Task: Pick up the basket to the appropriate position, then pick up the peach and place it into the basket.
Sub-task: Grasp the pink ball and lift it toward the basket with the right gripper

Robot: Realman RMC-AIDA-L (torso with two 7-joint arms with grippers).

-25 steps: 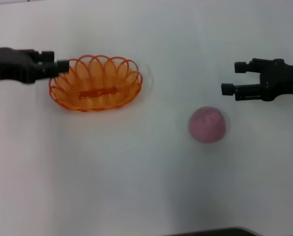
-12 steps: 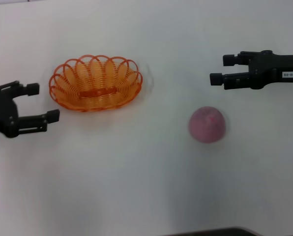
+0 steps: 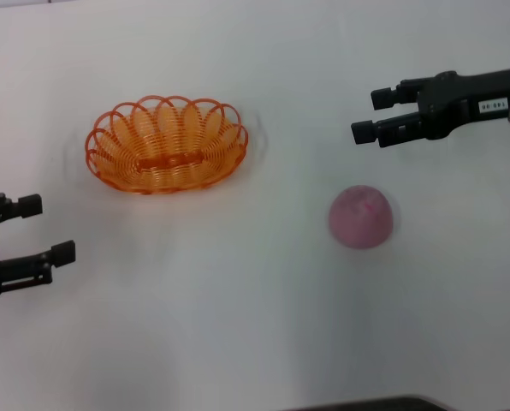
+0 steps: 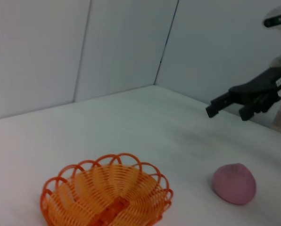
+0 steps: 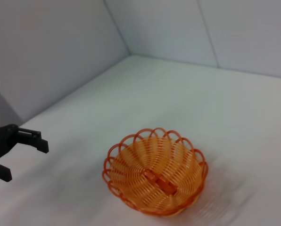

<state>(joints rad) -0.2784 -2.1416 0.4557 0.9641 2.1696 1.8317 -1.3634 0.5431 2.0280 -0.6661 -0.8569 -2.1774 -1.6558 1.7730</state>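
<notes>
The basket is woven, with loops only around the rim, so I judge it light and a little springy, liable to skid on the smooth white table [image 3: 238, 325] if nudged rather than gripped. It sits flat on the left half of the table, empty, with its flat orange strip [image 3: 171, 160] showing at the base; it already seems set where it is wanted. Its scalloped rim is the only sensible hold, a single loop pinched between the fingers. The peach [image 3: 361, 217] lies on the right half, well apart from the basket, resting alone on the table. It looks round and matte, probably not slippery, but it can roll, and if it is real fruit it would bruise under a hard squeeze. The best hold would be across its widest part from above, with jaws spread wider than the fruit. The right gripper [image 3: 370, 116] hovers beyond the peach and a little toward the centre, jaws released and holding nothing, not yet over the fruit. The left gripper [image 3: 44, 229] hangs near the table's left edge, nearer the robot than the basket, also spread and empty, touching nothing.
</notes>
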